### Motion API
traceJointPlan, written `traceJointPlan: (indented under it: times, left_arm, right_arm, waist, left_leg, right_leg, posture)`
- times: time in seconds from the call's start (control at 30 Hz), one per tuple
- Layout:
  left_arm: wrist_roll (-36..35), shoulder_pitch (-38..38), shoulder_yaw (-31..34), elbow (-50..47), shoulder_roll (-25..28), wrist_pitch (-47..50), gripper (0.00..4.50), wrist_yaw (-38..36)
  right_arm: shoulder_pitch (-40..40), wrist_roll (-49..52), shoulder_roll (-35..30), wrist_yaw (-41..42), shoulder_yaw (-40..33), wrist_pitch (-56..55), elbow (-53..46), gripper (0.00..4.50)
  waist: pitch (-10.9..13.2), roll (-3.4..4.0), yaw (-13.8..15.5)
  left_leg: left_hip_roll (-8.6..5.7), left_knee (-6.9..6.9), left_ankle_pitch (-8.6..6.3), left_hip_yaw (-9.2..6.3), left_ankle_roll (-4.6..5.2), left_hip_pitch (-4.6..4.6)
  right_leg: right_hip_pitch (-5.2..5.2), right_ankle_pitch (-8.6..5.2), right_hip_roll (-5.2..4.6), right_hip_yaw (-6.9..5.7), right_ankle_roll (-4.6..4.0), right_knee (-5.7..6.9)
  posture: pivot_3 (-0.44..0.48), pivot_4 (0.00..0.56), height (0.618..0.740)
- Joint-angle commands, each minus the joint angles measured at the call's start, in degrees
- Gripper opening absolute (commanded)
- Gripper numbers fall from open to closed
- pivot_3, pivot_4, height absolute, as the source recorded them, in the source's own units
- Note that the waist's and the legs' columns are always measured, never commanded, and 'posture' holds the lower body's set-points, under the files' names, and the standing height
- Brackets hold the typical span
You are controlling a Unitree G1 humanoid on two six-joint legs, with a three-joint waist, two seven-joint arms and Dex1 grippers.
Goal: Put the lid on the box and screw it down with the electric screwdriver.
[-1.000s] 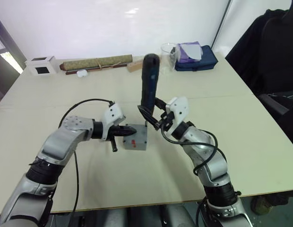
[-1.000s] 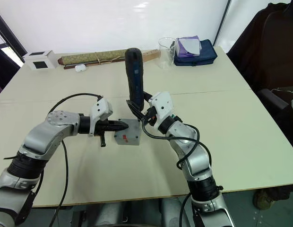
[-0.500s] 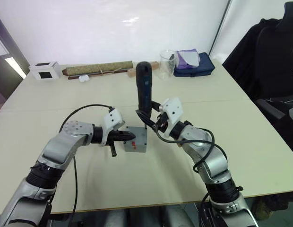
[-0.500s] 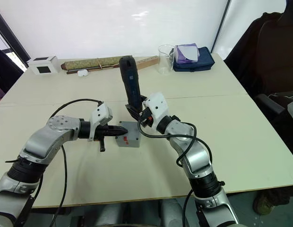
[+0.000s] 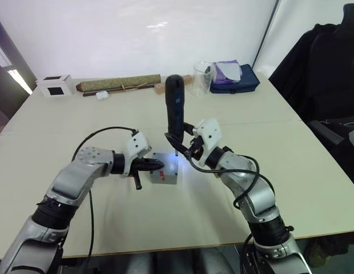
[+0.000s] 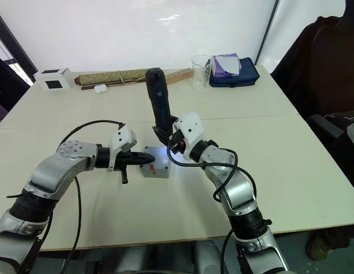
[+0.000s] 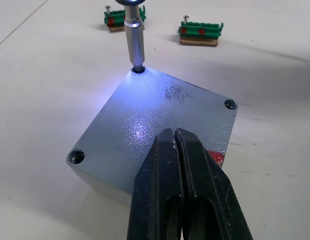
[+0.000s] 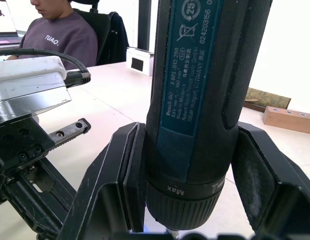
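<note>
Near the middle of the desk (image 5: 291,171) sits one box (image 5: 165,169) with one lid (image 7: 160,120) already flat on it. One electric screwdriver (image 5: 175,108) stands upright, its bit in the far right corner hole, pinched low on its barrel by the right end effector (image 5: 185,145). Pressed together, the left end effector (image 5: 156,164) rests on the lid's left edge. Rigid and likely weighty, the metal-looking box suits steadying from above. Four corner holes, two green clips beyond.

Both arms are clad in silver-grey segmented shells with black joints, white wrist housings and looped black cables, each ending in two black fingers (image 7: 180,190).
</note>
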Motion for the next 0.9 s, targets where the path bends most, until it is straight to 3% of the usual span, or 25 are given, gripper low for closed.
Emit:
traceJointPlan:
  times: [0.03,0.27,0.5,0.6,0.67,0.7,0.8,0.9]
  left_arm:
    - [0.7,1.1,-1.3,0.0,-0.1,1.6,0.0,0.4]
    - [0.8,0.8,-1.5,0.4,-0.6,1.7,0.0,0.5]
    - [-2.1,1.6,1.4,-0.3,-1.0,1.5,0.0,-0.6]
    - [-6.0,2.4,8.5,-0.7,-4.2,-5.1,0.0,0.0]
    - [-7.1,2.7,11.4,-0.9,-5.6,-8.7,0.0,-0.1]
    - [-8.8,1.9,11.9,-0.8,-5.1,-5.3,0.0,-0.6]
    - [-20.0,-4.3,17.0,-0.7,-3.2,7.2,0.0,-2.0]
    - [-20.0,-4.9,15.2,-4.7,-0.4,8.0,0.0,-3.6]
  right_arm:
    - [3.2,-0.8,-1.7,0.5,1.0,4.1,3.7,2.09]
    - [1.4,0.7,-1.7,1.6,-0.5,4.2,1.6,2.09]
    - [-17.5,18.8,-4.0,0.7,-16.7,21.6,-9.6,2.09]
    - [-31.4,28.2,-9.1,-3.6,-28.9,35.3,-4.7,2.09]
    - [-36.4,32.2,-11.5,-5.9,-33.7,42.6,-1.5,2.09]
    - [-38.4,34.1,-13.0,-6.1,-35.5,47.9,0.6,2.09]
    - [-40.9,30.0,-27.6,-5.4,-35.3,61.8,11.2,2.09]
    - [-36.9,29.2,-35.7,-4.2,-31.7,67.6,16.1,2.09]
  waist:
    - [0.0,-0.01,0.0]
    - [0.0,0.0,0.0]
    - [0.8,0.26,0.0]
    - [1.1,0.57,0.0]
    - [1.3,0.5,0.4]
    - [1.2,0.37,0.6]
    - [1.5,0.29,1.2]
    - [1.6,0.14,1.6]
  left_leg:
    - [0.0,0.0,0.0,0.0,0.0,0.0]
    - [0.05,-0.04,-0.01,0.0,-0.01,-0.03]
    - [0.07,-0.02,0.0,0.01,-0.01,-0.48]
    - [-0.02,0.08,0.01,0.01,0.0,-1.16]
    - [0.02,0.11,0.02,0.01,-0.01,-1.85]
    - [0.03,0.13,0.04,-0.15,-0.03,-2.17]
    - [0.02,-0.03,0.01,-0.26,0.01,-2.32]
    - [-0.1,0.01,0.01,-0.22,0.02,-2.5]
  right_leg:
    - [0.0,-0.01,-0.01,0.0,0.01,-0.02]
    - [-0.01,-0.03,-0.07,0.0,0.04,-0.1]
    - [-0.45,0.13,-0.11,0.01,-0.17,-0.05]
    - [-1.1,0.24,-0.07,-0.01,-0.1,0.07]
    - [-1.84,0.4,-0.15,-0.02,0.14,0.19]
    - [-2.08,0.52,-0.1,-0.2,0.1,0.18]
    - [-2.19,0.4,-0.13,-0.35,-0.09,0.02]
    - [-2.28,0.39,-0.22,-0.38,-0.08,-0.12]
  posture:
    - [0.0,0.15,0.74]
    - [0.0,0.15,0.74]
    - [0.0,0.15,0.74]
    - [0.0,0.15,0.74]
    - [0.0,0.15,0.74]
    - [0.0,0.15,0.74]
    - [0.0,0.15,0.74]
    - [0.0,0.15,0.74]
